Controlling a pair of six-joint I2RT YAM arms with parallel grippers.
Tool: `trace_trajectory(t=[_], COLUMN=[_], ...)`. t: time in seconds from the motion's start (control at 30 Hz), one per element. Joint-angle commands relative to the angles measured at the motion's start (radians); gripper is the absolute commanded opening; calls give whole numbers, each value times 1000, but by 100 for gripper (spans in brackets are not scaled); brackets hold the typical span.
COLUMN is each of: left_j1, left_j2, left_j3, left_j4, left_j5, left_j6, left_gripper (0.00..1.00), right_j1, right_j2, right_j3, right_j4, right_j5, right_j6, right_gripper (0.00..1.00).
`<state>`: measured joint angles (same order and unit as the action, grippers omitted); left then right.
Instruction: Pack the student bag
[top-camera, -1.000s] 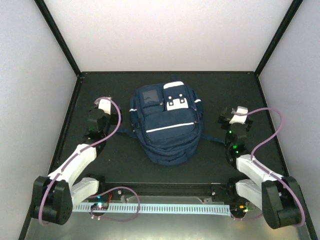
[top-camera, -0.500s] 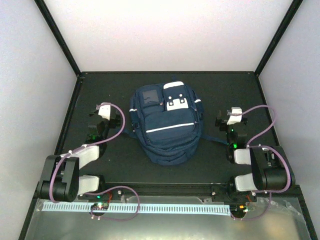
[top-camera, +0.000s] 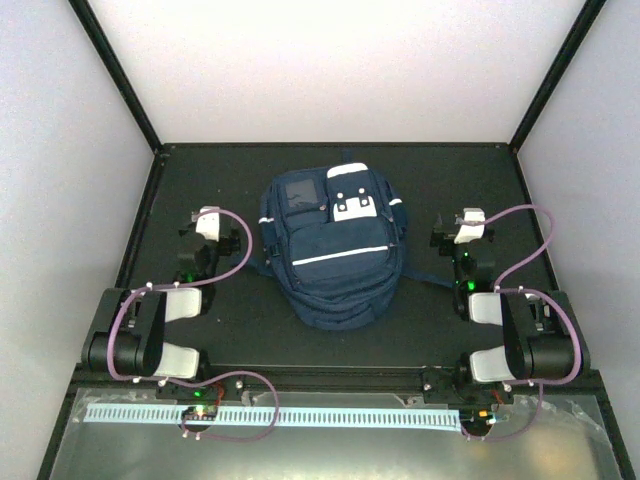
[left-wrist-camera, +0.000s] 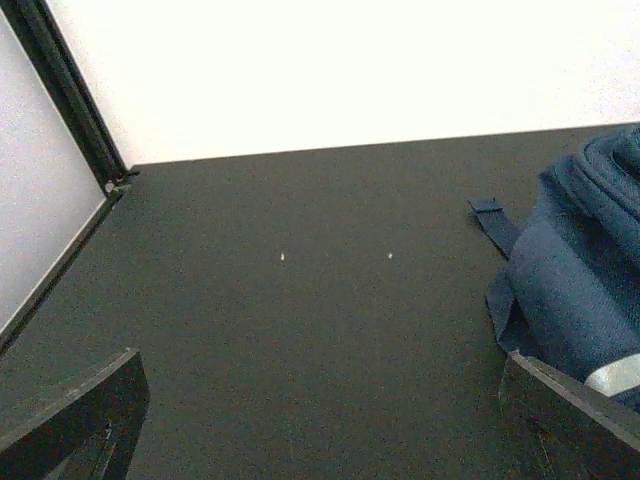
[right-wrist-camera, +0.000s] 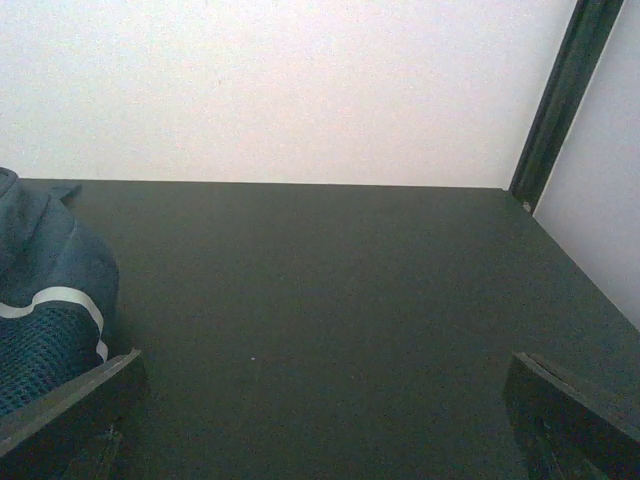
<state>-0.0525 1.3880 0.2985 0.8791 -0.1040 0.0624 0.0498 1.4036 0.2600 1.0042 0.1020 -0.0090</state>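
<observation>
The student bag, a navy blue backpack with thin white stripes and a white buckle patch, lies closed on the black table between my arms. Its side shows at the right edge of the left wrist view and at the left edge of the right wrist view. My left gripper is left of the bag, open and empty, its fingers wide apart over bare mat. My right gripper is right of the bag, open and empty, its fingers wide apart.
The black table is enclosed by white walls with black corner posts. A bag strap end lies on the mat left of the bag. A white cable rail runs along the near edge by the arm bases.
Both arms have folded back toward their bases over the last second. The grippers stayed in about the same place beside the bag. The bag has not moved.
</observation>
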Motion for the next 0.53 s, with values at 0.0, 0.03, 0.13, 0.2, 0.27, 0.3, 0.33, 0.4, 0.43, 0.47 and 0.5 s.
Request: trace_trajectory(t=[0.0,0.03,0.13,0.2,0.27,0.3,0.33,0.4,0.43,0.47,0.5], left_j1=[8,8,8,8,8,8,8,8,7,7,8], left_j2=[-9,-9,-9,-9,-9,-9,-10,-9,-9,-9,-9], left_j3=[0,1,0,-1,0,-1,0,1,1,0,-1], left_j4=[69,70,70,70,70,70,70,69,70,70,70], left_j5=[-32,-33,-33,-33,-33,-33,-32,-33,-32,-33,-33], left_j6=[-32,-32,-32,-32,-32,-32,-32,-32,-32,-32,-31], left_gripper=[99,99,99,99,99,99,99,99,99,99,99], right_j1=[-8,-8,-8,-8,-7,-8,-9,-8,-12,-15,-17], right_j2=[-2,-3,-2,-2,-2,-2,-2,0,1,1,0], right_j3=[13,13,13,13,13,13,13,18,22,24,23], right_j4=[34,34,34,34,34,34,34,28,23,18,18], right_j5=[2,2,1,2,2,1,2,-3,-10,-18,-18], right_j6=[6,6,6,6,6,6,6,6,7,9,9], right_gripper=[99,99,99,99,99,100,99,99,100,100,99])
